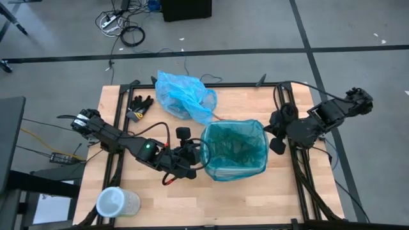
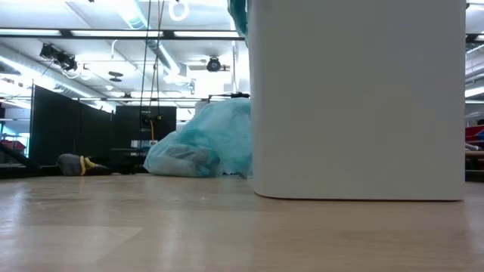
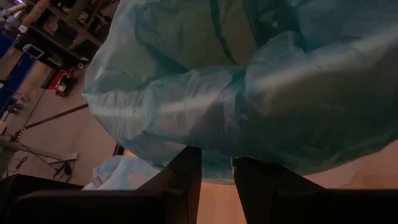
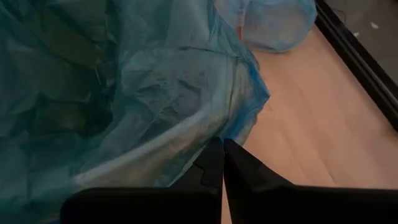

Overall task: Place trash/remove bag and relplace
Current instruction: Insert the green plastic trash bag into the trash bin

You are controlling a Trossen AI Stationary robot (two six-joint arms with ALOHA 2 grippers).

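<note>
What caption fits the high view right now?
Both hands, left and right, flank the teal-lined bin; full blue bag set behind.

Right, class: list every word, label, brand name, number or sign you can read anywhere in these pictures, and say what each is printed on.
None can be read.
White bin: plain wall, no print.
Teal liner in the bin: no lettering.
Light blue bag on the table: no lettering.
Clear lidded container: no label visible.
Black gloves: yellow patch, too small to read.
</note>
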